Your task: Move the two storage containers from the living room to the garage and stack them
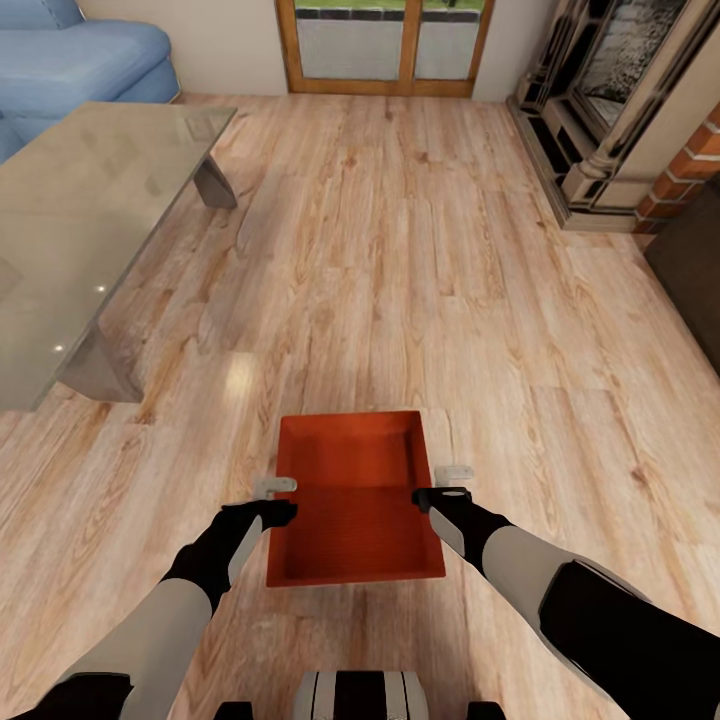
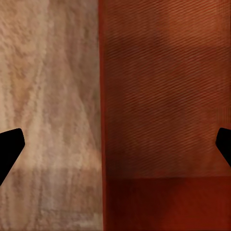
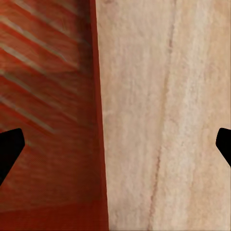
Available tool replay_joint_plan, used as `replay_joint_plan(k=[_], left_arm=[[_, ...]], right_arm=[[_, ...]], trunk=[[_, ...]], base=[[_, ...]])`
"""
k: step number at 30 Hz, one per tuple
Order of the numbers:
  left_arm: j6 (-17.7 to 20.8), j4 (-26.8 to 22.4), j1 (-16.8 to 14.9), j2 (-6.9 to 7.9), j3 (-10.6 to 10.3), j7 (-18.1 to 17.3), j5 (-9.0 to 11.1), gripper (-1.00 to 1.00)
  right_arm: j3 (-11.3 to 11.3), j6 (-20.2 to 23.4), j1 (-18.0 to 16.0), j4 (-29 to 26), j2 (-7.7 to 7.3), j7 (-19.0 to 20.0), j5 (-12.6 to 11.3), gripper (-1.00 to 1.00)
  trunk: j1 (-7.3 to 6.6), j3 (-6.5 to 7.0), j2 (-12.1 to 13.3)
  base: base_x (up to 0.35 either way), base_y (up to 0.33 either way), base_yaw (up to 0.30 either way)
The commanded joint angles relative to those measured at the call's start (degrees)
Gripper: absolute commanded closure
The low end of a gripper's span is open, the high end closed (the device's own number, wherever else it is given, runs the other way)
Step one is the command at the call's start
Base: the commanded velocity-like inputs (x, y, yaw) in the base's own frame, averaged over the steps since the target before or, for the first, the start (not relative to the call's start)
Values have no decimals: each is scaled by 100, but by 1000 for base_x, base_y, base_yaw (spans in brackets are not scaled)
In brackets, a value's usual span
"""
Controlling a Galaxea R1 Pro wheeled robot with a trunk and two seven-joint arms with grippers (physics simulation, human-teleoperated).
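An orange-red storage container (image 1: 355, 490), open-topped and ribbed, lies on the light wood plank floor (image 1: 400, 280) of the living room, just ahead of my base. My left gripper (image 1: 278, 498) sits at its left long wall and my right gripper (image 1: 448, 483) at its right long wall. Both are open. In the left wrist view the container wall (image 2: 163, 96) runs between the wide-apart fingertips of the left gripper (image 2: 115, 144), with floor planks on the outer side. The right gripper (image 3: 115, 144) likewise straddles the container rim (image 3: 48, 96). I cannot tell whether the fingers touch the walls.
A glass-topped table (image 1: 90, 200) stands at the left, with a blue sofa (image 1: 70, 50) behind it. Glazed wooden patio doors (image 1: 385, 45) are straight ahead. A brick fireplace (image 1: 620, 100) and a dark piece of furniture (image 1: 695, 270) line the right side.
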Motion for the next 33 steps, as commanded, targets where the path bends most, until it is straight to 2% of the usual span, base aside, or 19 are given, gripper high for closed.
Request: replay_joint_plan(k=[1, 7, 21, 30, 33], left_arm=[[32, -10, 0, -2, 4, 26, 26, -100], [31, -5, 0, -2, 0, 26, 26, -100], [35, -4, 0, -2, 7, 26, 26, -100], [36, -1, 0, -2, 0, 26, 26, -100], [35, 3, 0, -2, -1, 26, 26, -100]], right_arm=[[48, 37, -3, -13, -2, -36, -26, -100], [48, 38, -3, -13, -2, -36, -26, -100], [62, 35, -3, -13, 13, -36, -19, -100], [74, 29, -3, -13, 145, -36, -9, -100], [75, 29, -3, -13, 160, -36, -8, -100]], trunk=[[22, -22, -43], [154, -129, -284], [154, -129, -284], [154, -129, -284], [220, -183, -404]], base=[[0, 0, 0], [0, 0, 0], [0, 0, 0], [0, 0, 0], [0, 0, 0]])
